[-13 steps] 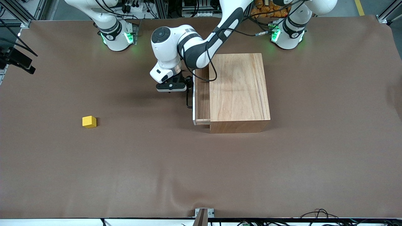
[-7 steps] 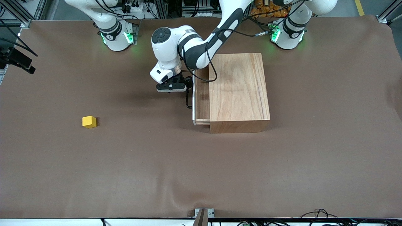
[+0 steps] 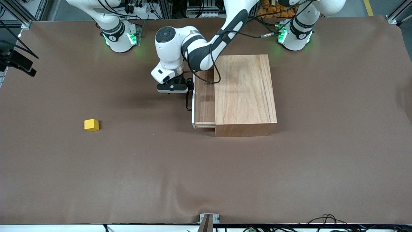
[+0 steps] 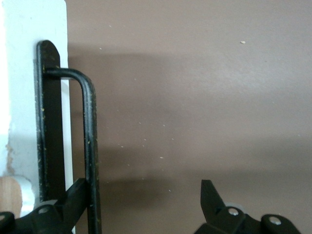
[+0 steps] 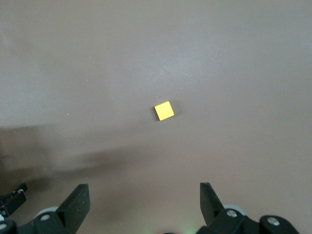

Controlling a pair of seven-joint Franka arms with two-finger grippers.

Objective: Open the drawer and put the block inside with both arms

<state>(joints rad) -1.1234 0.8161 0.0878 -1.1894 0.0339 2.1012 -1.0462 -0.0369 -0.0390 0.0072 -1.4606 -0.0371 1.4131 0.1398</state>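
Note:
The drawer (image 3: 204,98) stands partly pulled out of the light-wood box (image 3: 245,90), its white front (image 4: 19,48) facing the right arm's end of the table. My left gripper (image 3: 187,87) (image 4: 144,190) is open. One of its fingers (image 4: 73,200) sits hooked between the black handle bar (image 4: 90,146) and the white front, touching the bar. The yellow block (image 3: 91,125) (image 5: 164,110) lies alone on the brown table toward the right arm's end. My right gripper (image 5: 144,192) hangs open and empty high over the table, with the block below it; the front view shows part of it.
My black right gripper (image 3: 17,61) juts in at the table edge on the right arm's end. A metal bracket (image 3: 208,219) sits at the edge nearest the front camera. The brown cover (image 3: 206,174) lies bare around the block.
The drawer has slid a little farther out of the box toward the right arm's end, and my left gripper moved with its handle. The block has not moved.

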